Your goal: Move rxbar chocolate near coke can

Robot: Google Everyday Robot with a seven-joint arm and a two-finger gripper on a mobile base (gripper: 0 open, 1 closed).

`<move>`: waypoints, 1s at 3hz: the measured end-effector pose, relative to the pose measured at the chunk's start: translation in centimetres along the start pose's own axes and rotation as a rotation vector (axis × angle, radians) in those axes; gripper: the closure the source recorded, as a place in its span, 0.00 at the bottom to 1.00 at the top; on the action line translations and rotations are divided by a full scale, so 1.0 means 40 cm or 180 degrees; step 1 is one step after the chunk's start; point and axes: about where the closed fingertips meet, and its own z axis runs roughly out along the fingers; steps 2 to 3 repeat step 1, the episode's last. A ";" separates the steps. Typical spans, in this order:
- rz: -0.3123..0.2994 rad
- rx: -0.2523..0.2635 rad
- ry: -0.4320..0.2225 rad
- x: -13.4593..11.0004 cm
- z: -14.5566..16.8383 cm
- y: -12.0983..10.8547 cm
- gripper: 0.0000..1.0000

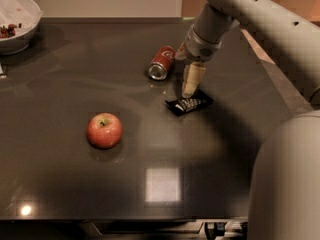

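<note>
The rxbar chocolate [189,104], a flat black wrapper with white lettering, lies on the dark table right of centre. The coke can [161,63], red with silver ends, lies on its side just behind and to the left of the bar, a short gap away. My gripper [191,84] hangs from the arm that comes in from the upper right. Its tip is just above the bar's back edge and to the right of the can.
A red apple [104,130] sits on the dark table [60,184] left of centre. A white bowl [17,24] holding some food stands at the far left corner. The robot's pale body [287,184] fills the lower right.
</note>
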 end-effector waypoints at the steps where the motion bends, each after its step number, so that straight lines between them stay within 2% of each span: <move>1: 0.0000 0.0000 0.0000 0.000 0.000 0.000 0.00; 3: 0.0000 0.0000 0.0000 0.000 0.000 0.000 0.00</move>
